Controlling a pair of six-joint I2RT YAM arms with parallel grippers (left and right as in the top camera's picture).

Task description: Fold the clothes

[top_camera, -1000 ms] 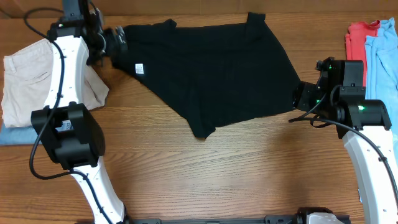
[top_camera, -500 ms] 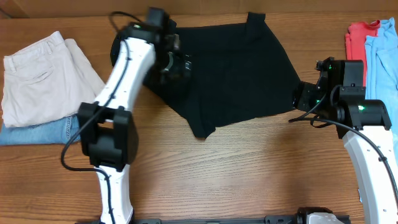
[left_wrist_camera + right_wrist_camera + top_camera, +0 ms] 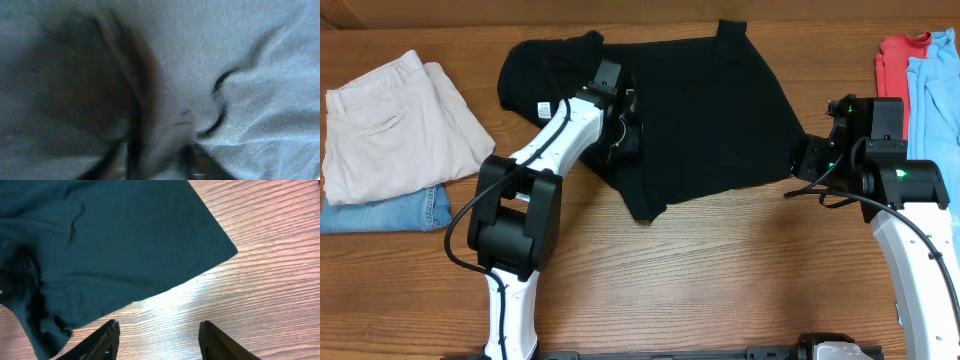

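Note:
The clothes, a black shirt (image 3: 700, 110), lie spread across the far middle of the table with a small white tag (image 3: 544, 108) showing near the left end. My left gripper (image 3: 625, 135) is down on the shirt's middle-left part. In the left wrist view, blurred grey-black fabric (image 3: 260, 100) fills the frame and a ridge of it runs between the dark fingers of my left gripper (image 3: 161, 160); whether they pinch it is unclear. My right gripper (image 3: 800, 158) hovers open over bare wood just off the shirt's right hem (image 3: 115, 240), nothing between its fingers (image 3: 159, 330).
Folded cream trousers (image 3: 390, 120) lie on blue jeans (image 3: 390, 212) at the left edge. A red garment (image 3: 900, 60) and a light blue one (image 3: 935, 95) lie at the far right. Bare wooden table (image 3: 720, 270) stretches in front of the shirt.
My left arm has swung from the shirt's far left end to its middle-left and come down onto the fabric, its jaws narrowing. The right arm has not moved.

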